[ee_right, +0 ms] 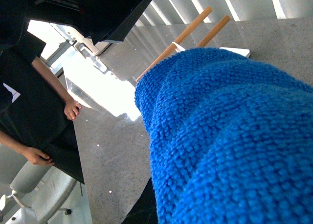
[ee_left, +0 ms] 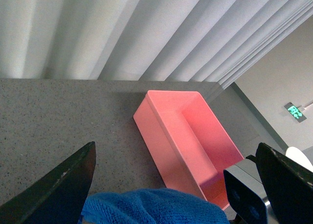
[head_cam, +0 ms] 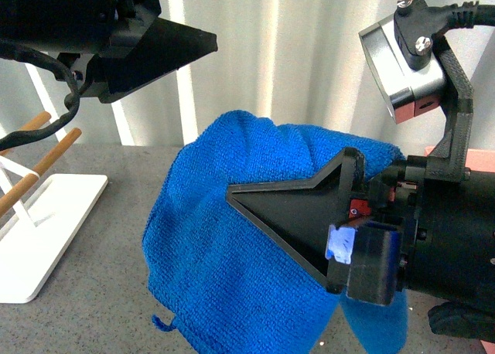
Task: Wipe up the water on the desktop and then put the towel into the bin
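Note:
The blue towel (head_cam: 209,246) hangs from my right gripper (head_cam: 251,203), which is shut on it and holds it above the speckled dark grey desktop (head_cam: 116,300). One black finger lies across the towel's front; the other is hidden behind the cloth. The towel fills about the right half of the right wrist view (ee_right: 230,136). My left gripper (head_cam: 228,14) is open and empty, high at the upper left. In the left wrist view its jaws stand wide apart (ee_left: 175,146) above the towel's top (ee_left: 151,207), and the salmon-pink bin (ee_left: 195,136) stands empty on the desktop (ee_left: 58,116) beyond it.
A white rack base (head_cam: 46,238) with wooden rods (head_cam: 46,157) stands at the left. White curtains hang behind the table. A person (ee_right: 29,101) stands beside the table in the right wrist view. A pink edge (head_cam: 481,159) shows at the far right.

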Controlling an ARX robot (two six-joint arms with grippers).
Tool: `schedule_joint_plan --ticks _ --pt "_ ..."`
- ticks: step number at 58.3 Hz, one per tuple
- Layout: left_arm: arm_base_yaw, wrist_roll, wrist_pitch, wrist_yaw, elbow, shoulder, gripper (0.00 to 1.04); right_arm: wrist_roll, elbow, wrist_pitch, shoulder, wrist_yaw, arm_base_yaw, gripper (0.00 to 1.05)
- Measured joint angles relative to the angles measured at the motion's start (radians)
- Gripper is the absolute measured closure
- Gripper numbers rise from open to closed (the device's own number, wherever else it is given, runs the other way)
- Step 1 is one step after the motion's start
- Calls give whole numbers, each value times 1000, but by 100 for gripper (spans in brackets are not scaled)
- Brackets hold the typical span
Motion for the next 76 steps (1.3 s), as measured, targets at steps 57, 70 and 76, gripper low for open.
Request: schedule_joint_plan --ticks 57,70,76 --pt "190 451 250 -543 -496 -377 101 -48 -29 -50 -51 -8 -45 100" --pt "266 456 208 -475 -593 -513 101 -56 -40 -52 -63 -23 -52 100" --pt "290 457 177 -447 -622 -574 101 -56 -40 -53 -66 -23 -57 100"
